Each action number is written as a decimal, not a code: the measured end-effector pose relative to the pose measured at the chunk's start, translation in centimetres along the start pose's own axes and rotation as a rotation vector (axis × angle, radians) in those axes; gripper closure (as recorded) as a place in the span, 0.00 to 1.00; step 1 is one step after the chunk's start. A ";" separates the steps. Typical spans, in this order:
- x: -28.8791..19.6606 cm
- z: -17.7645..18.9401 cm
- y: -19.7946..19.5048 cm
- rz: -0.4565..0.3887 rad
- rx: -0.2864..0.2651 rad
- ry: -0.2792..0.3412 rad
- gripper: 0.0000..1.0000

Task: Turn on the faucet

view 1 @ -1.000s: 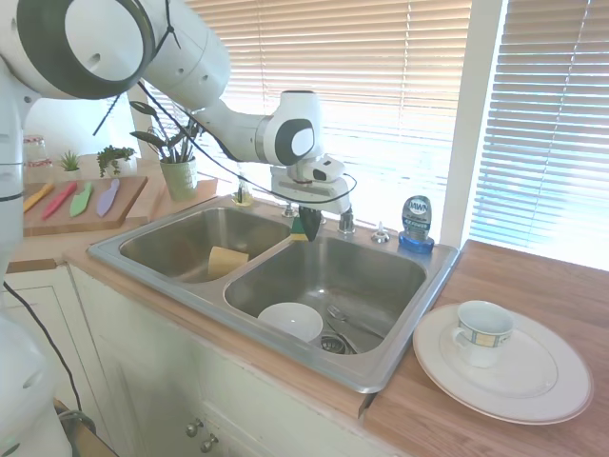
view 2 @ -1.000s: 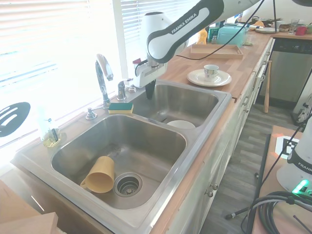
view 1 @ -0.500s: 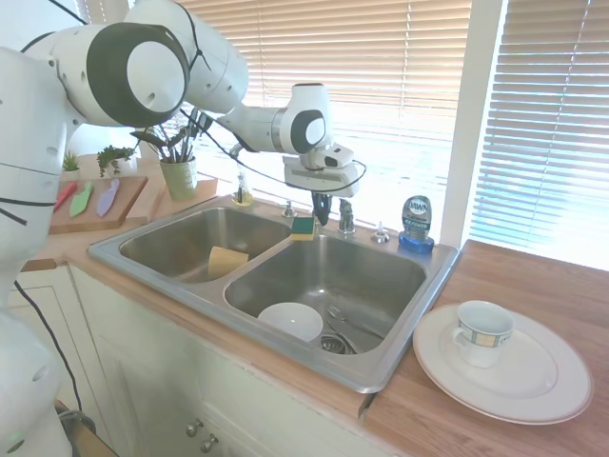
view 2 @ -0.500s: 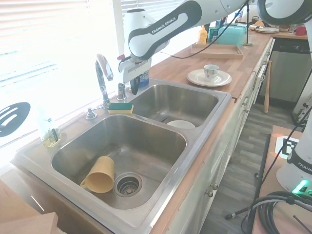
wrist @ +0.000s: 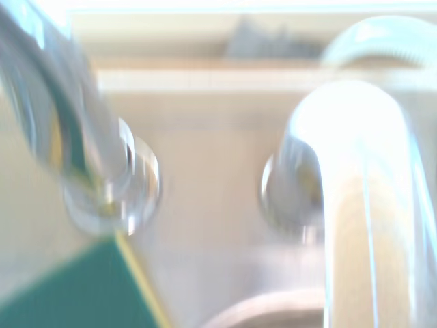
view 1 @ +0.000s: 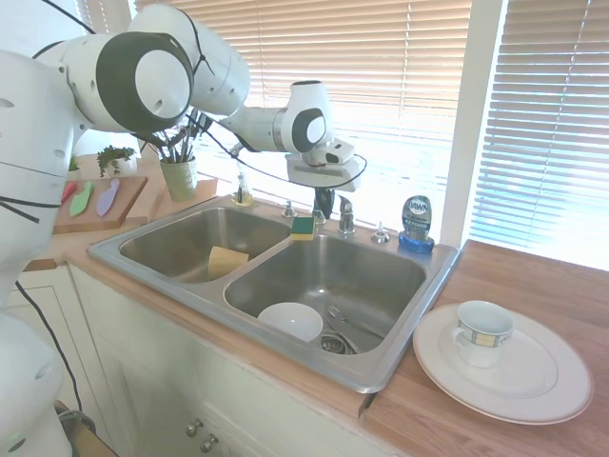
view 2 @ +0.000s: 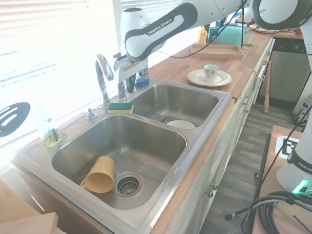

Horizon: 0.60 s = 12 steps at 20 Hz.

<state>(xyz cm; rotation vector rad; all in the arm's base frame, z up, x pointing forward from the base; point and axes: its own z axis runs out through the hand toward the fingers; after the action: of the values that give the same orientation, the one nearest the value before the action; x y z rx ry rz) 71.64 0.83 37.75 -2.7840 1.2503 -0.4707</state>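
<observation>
The gripper [view 2: 129, 87] hangs fingers-down just beside the short lever of the faucet [view 2: 103, 78] at the back rim of the sink [view 2: 204, 122], apparently placed to push it; the jaws are closed.

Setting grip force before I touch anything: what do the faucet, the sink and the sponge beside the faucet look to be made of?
The faucet looks like polished chrome-plated metal: mirror-bright, with sharp window glints. The sink looks like brushed stainless steel: grey satin sheen, soft blurred reflections. The sponge seems to be yellow foam under a green scouring layer, matte; likely soft.
</observation>
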 end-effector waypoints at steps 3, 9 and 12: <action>-0.2 0.3 -0.2 0.027 0.050 0.086 1.00; -0.6 -1.3 -0.5 0.058 0.108 0.176 1.00; -0.9 -2.5 -0.4 0.060 0.118 0.192 1.00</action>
<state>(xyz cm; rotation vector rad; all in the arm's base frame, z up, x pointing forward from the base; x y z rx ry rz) 70.65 1.98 39.99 -2.6477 1.2901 -0.7959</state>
